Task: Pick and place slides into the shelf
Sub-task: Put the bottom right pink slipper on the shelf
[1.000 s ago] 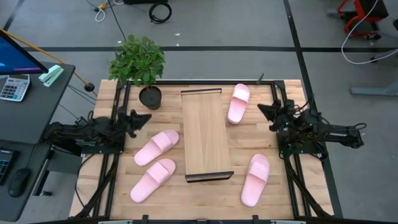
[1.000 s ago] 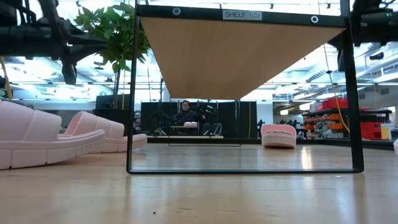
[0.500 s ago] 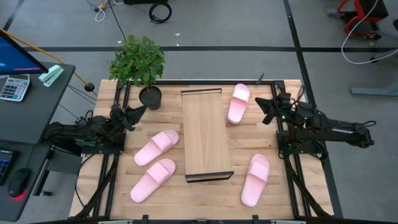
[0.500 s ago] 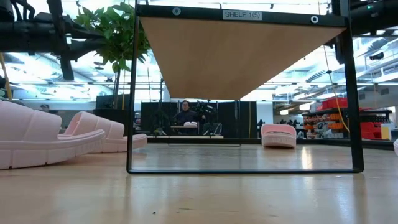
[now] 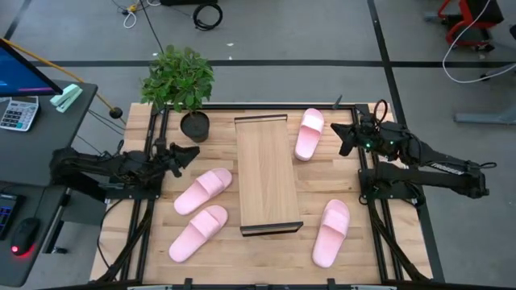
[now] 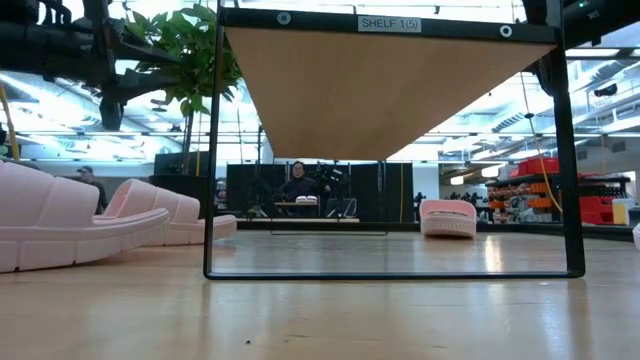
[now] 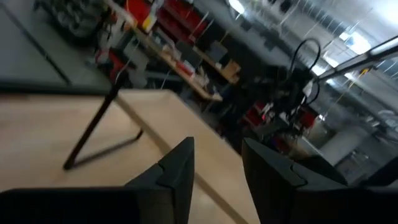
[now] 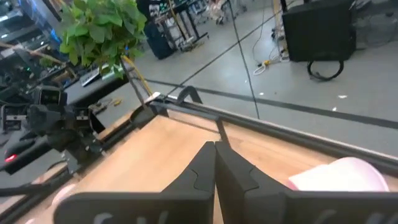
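Observation:
The shelf (image 5: 266,173) is a long light-wood board on black rails, lying mid-table; the low view shows it from its near end (image 6: 390,90). Four pale pink slides rest sole-down on the table: one by the shelf's far right (image 5: 309,133), two to its left (image 5: 203,190) (image 5: 198,232), one near right (image 5: 331,232). My left gripper (image 5: 189,151) hovers open beyond the left pair (image 7: 217,165). My right gripper (image 5: 340,137) hovers shut (image 8: 215,152) just right of the far slide (image 8: 339,173).
A potted plant (image 5: 179,80) stands at the table's far left corner, close to my left gripper. Black frame rails run along both side edges of the table (image 5: 379,225). A desk with a calculator (image 5: 18,113) sits left of the table. A person (image 6: 298,185) sits far behind.
My right arm has reached toward the far edge, its gripper now beside the far slide. My left gripper has shifted slightly, first back toward the left edge, then out toward the shelf again. The slides and the shelf have stayed put.

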You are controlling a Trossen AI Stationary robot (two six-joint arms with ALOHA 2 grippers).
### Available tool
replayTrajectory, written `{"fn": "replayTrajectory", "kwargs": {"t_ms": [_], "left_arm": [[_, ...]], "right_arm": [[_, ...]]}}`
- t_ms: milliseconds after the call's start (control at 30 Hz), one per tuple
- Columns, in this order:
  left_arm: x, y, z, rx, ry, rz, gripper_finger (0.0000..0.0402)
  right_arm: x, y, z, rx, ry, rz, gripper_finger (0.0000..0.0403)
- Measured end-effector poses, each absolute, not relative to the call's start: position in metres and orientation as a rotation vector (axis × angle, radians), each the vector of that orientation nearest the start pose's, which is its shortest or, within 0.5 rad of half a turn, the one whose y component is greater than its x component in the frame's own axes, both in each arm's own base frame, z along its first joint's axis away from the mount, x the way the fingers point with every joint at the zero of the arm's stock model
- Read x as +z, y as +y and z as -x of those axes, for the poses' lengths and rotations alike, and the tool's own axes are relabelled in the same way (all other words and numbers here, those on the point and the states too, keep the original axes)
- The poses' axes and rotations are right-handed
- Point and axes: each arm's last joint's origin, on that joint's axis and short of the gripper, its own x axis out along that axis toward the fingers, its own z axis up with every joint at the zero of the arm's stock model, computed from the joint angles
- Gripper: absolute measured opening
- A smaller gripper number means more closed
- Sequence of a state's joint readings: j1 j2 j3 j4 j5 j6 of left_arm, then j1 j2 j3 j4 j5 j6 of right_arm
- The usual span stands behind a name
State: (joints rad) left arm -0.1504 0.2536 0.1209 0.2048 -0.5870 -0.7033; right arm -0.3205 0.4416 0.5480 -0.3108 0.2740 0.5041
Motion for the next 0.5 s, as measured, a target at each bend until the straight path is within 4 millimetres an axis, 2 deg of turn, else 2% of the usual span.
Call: {"fn": "replayTrajectory", "kwargs": {"t_ms": [300, 500], "left_arm": [[0.197, -0.013, -0.127, 0.327, -0.060, 0.864, 0.0142], [0.194, -0.022, -0.136, 0.289, 0.030, 0.885, 0.0138]], "right_arm": [[0.274, -0.048, -0.103, -0.654, 0.144, -0.530, 0.0013], [0.267, -0.050, -0.106, -0.618, 0.230, -0.535, 0.0013]]}}
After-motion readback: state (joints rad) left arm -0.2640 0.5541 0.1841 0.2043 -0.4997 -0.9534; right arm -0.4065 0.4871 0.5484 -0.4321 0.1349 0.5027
